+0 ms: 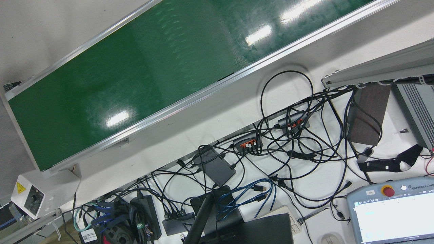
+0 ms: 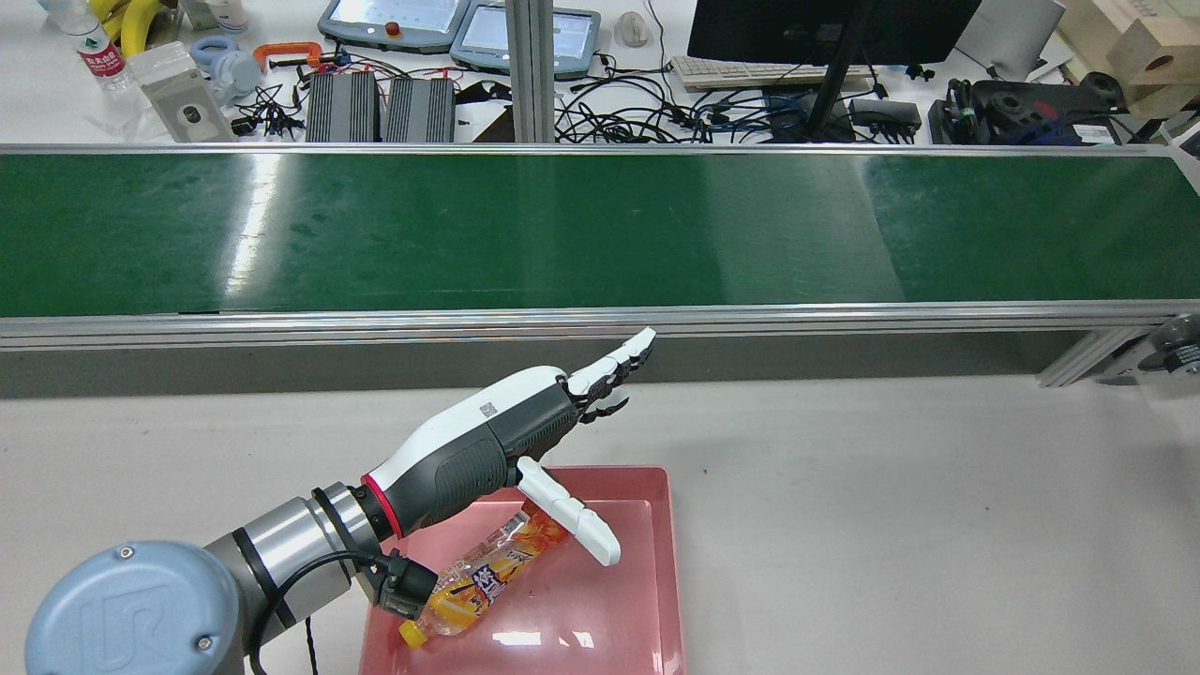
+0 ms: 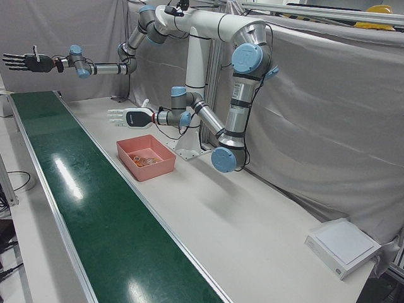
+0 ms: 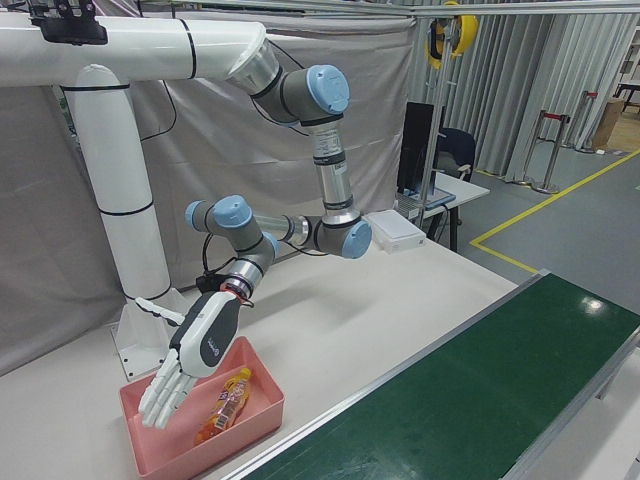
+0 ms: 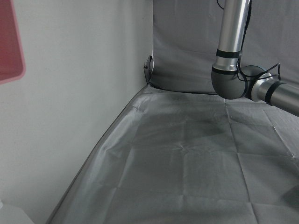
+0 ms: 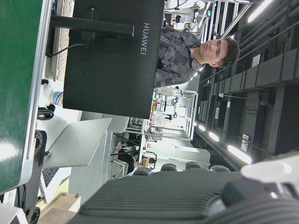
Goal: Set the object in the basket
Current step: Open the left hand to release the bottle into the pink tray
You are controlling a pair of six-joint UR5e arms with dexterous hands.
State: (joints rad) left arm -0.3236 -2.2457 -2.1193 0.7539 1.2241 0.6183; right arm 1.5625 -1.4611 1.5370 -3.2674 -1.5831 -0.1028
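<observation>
An orange drink bottle [image 2: 487,572] lies on its side in the pink basket [image 2: 670,562] on the white table, near the robot's base. My left hand [image 2: 506,431] hovers just above the basket, open, with its fingers stretched toward the conveyor and nothing in them. The right-front view shows the same left hand [image 4: 190,360] beside the bottle [image 4: 225,403], over the basket [image 4: 230,445]. My right hand [image 3: 22,61] is raised high over the far end of the belt, fingers spread and holding nothing. The left hand [image 3: 126,117] and basket [image 3: 158,170] also show there.
A long green conveyor belt [image 2: 562,225] runs past the basket. Beyond it is a desk with cables [image 1: 288,145], teach pendants and a monitor. A white box [image 3: 344,246] sits at the table's far end. A person [image 6: 196,46] appears behind the monitor.
</observation>
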